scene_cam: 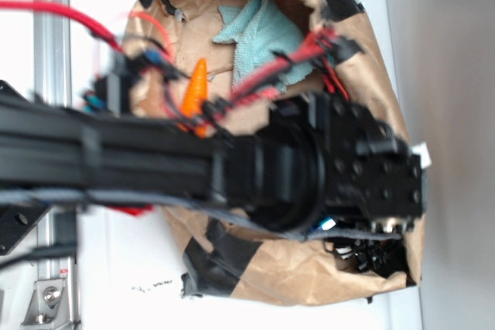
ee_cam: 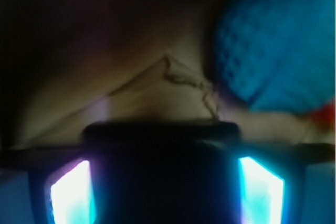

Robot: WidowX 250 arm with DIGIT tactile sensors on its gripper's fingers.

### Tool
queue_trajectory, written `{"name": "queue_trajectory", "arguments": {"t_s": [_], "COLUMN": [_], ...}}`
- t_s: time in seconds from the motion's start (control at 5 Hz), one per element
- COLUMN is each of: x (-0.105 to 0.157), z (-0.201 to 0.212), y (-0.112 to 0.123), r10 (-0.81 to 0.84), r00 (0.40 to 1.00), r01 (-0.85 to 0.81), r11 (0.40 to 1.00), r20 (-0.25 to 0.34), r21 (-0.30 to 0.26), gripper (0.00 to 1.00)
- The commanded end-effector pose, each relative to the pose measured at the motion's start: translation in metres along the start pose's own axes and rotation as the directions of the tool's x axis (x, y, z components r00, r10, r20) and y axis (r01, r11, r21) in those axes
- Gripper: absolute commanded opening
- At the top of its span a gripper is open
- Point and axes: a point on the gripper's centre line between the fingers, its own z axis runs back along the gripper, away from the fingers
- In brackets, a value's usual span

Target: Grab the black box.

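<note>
The black box (ee_cam: 163,171) sits squarely between the jaws, which look closed against its sides, so the gripper (ee_cam: 163,182) should keep squeezing evenly and lift straight up. Beyond the jaws, the paper-lined bin (scene_cam: 371,44) also holds a blue ball (ee_cam: 273,45), a carrot (scene_cam: 196,90) and a cloth (scene_cam: 259,32).

The black arm (scene_cam: 155,160) reached in from the left of the exterior view, lying level, with red cables running along its top. Its wrist (scene_cam: 363,168) bent downward at the right end, so the gripper (scene_cam: 371,253) hung low and mostly hidden beneath it. How the jaws stood could be told from the blurred wrist view: wide apart.
</note>
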Motion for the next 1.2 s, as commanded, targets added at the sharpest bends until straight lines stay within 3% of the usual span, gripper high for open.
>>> {"name": "queue_trajectory", "arguments": {"t_s": [0.0,0.2,0.4,0.6,0.8,1.0], "x": [-0.017,-0.022,-0.022,-0.019,-0.006,0.001], "z": [-0.011,0.036,0.082,0.129,0.152,0.147], "y": [-0.008,0.024,0.055,0.070,0.067,0.071], "r10": [-0.054,-0.152,-0.285,-0.297,-0.425,-0.435], "r00": [0.997,0.983,0.888,0.812,0.828,0.854], "r01": [0.052,0.150,0.287,0.351,0.472,0.476], "r11": [0.998,0.988,0.957,0.936,0.881,0.875], "r20": [-0.050,0.103,0.361,0.503,0.366,0.286], "r21": [-0.036,0.031,0.049,-0.013,-0.046,-0.092], "gripper": [0.00,0.00,0.00,0.00,0.00,0.00]}}
